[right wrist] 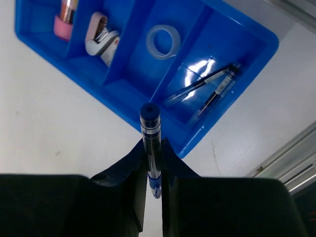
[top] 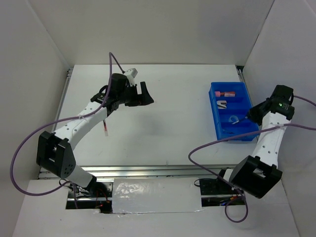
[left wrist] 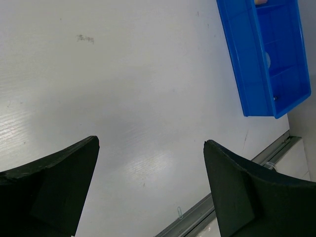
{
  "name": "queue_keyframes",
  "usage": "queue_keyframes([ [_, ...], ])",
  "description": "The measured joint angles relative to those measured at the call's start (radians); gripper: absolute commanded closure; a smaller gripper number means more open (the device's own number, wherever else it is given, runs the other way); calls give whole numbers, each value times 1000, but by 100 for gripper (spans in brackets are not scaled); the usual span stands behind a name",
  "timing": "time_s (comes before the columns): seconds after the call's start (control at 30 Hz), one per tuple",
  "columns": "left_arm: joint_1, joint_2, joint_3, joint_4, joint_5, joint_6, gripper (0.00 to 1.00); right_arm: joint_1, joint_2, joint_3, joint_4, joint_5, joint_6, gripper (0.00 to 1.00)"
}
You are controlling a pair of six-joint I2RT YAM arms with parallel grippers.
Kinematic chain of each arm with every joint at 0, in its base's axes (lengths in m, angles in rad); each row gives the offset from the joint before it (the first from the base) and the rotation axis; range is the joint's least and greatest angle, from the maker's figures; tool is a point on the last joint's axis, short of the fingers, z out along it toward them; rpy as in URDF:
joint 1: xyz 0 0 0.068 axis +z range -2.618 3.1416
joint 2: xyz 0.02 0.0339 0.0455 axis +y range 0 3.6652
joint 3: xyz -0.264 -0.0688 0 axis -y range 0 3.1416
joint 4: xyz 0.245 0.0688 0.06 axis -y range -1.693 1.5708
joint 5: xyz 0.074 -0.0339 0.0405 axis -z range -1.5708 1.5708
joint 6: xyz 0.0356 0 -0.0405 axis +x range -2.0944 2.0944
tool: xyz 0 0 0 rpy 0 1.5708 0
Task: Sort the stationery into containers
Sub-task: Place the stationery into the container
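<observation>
**Right Gripper Holding Pen at Bin; Left Gripper Released**

1. Right gripper. The right gripper [right wrist: 153,148] has its jaws clenched on a dark-blue pen [right wrist: 150,131]. The pen is pinched between the two jaw tips and runs straight out beyond them. In the right wrist view its dark round end lines up with the near wall of the blue bin [right wrist: 232,42]. The height of the pen above the bin cannot be told.

2. Bin contents. The bin is divided into compartments.
- The end compartment nearest the pen holds two pens [right wrist: 202,83], lying side by side at a slant.
- The next holds a clear tape ring [right wrist: 150,43], lying flat.
- The next holds a white and silver item [right wrist: 101,39].
- The last holds a pink marker [right wrist: 63,22].

3. Left gripper. The left gripper [left wrist: 151,143] hangs over the white surface [left wrist: 123,74], well apart from the bin. Its jaws are spread wide and released, with nothing between them.

4. Loose item. A red pen [top: 105,127] lies on the surface beside the left arm, away from both sets of jaws.
</observation>
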Motion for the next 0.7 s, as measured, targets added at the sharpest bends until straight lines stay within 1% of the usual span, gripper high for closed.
queue_keyframes([
  [0.07, 0, 0, 0, 1, -3, -1, 1, -6, 32, 16, -28, 25, 10, 100],
  [0.13, 0, 0, -2, 2, -8, -2, 1, -6, 76, 24, -31, 40, 28, 100],
  [0.23, 1, -5, -17, 14, -15, -2, 1, -6, 130, 24, -33, 60, 56, 96],
  [0.3, 3, -6, -29, 14, -16, -2, 1, -6, 153, 22, -32, 70, 71, 96],
  [0.7, 17, -6, -46, 9, -23, -5, 1, 4, 163, -77, -26, 79, 170, 99],
])
